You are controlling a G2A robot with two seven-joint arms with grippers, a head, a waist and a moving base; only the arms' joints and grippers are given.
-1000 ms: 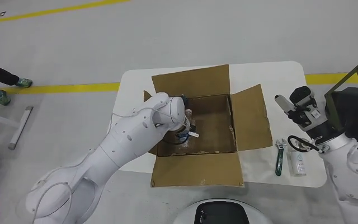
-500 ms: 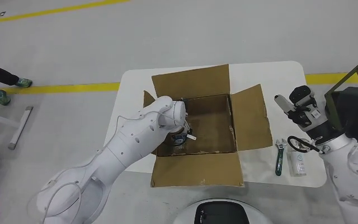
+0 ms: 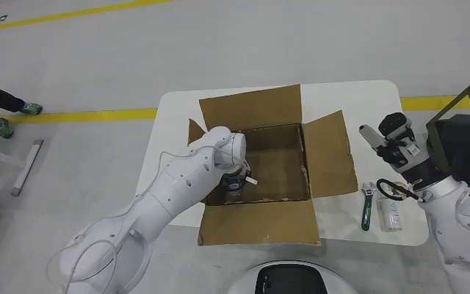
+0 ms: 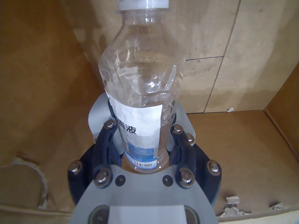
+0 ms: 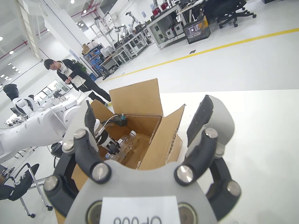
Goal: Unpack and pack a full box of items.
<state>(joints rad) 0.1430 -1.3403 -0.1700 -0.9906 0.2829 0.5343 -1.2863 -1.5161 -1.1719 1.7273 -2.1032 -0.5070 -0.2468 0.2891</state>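
Left arm point(image 3: 176, 191) is all smooth white rounded shells with a thin cable running along it; right gripper point(image 5: 149, 110) is grey plate, black links, shiny silver screws.

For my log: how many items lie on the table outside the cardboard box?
2. A green-handled wrench and a white container, side by side on the table beside the cardboard box. The right arm may hide more.
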